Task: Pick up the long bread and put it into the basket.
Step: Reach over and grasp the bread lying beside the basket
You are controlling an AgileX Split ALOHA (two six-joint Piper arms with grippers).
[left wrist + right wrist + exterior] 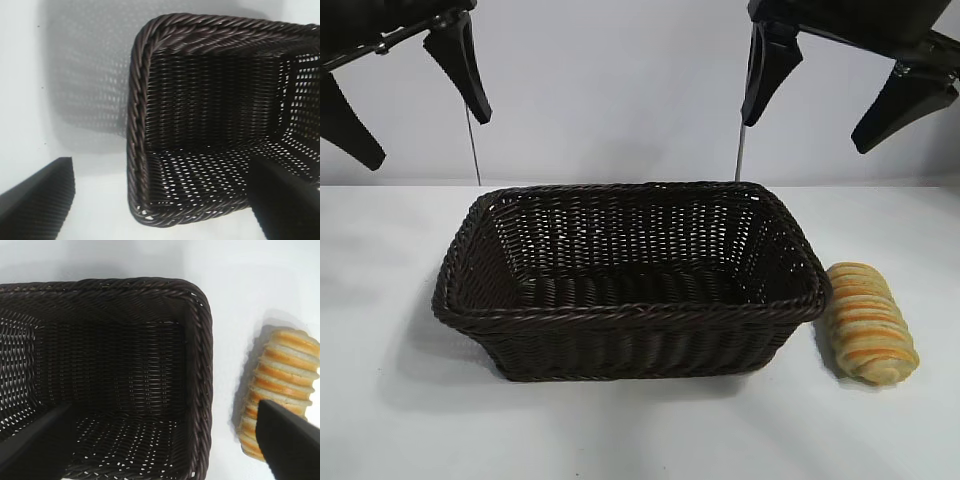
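From the outside camera, the basket [630, 280] sits mid-table, and the long bread [870, 322] lies on the table at its three o'clock, just beside the rim. The left gripper [410, 100] hangs at eleven o'clock and the right gripper [850, 90] at one o'clock, both with fingers spread wide and holding nothing.

Left wrist camera: spread fingers [35, 200] above the basket's [137, 115] corner.

Right wrist camera: a finger [290, 445] over the bread's [282, 375] end, outside the basket [202, 365].

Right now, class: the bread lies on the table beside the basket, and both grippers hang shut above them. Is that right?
One thing is wrong: the grippers are open, not shut. The exterior view shows the left gripper and right gripper with fingers spread. The bread does lie on the table beside the basket.
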